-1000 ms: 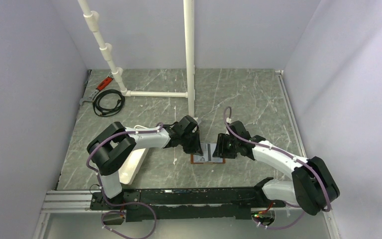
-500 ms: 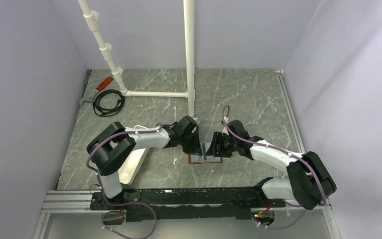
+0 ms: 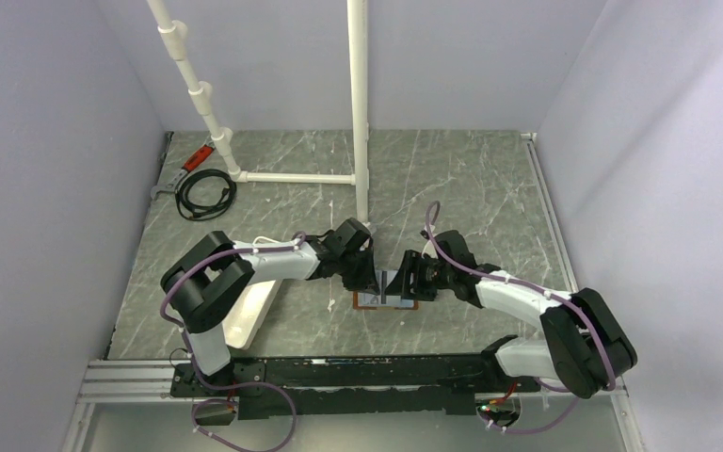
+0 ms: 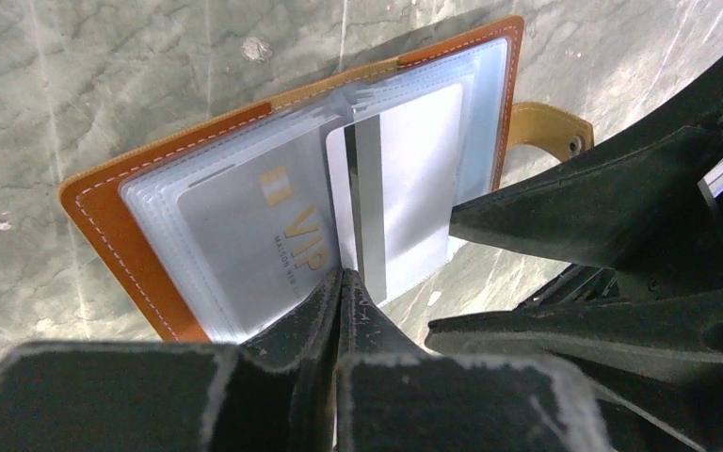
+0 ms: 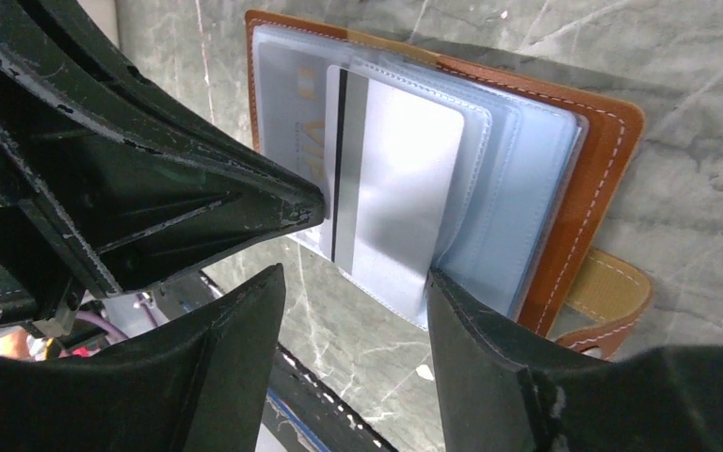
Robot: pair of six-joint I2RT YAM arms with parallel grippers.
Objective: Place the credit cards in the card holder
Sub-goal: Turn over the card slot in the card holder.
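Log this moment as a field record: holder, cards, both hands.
card holder: open flat on the table, clear sleeves facing up
VIP card: inside a sleeve
striped card: silver, sticking out past the sleeves
left hand: shut, touching the striped card's edge
right hand: open, fingers either side of the striped card's end

Card holder (image 4: 89, 202) lies open on the tabletop (image 4: 104, 75). A silver credit card (image 4: 414, 169) with a dark stripe sits partly out of its clear sleeves (image 4: 151, 207). Left tool (image 4: 339, 282), fingers closed together, touches the card's edge.
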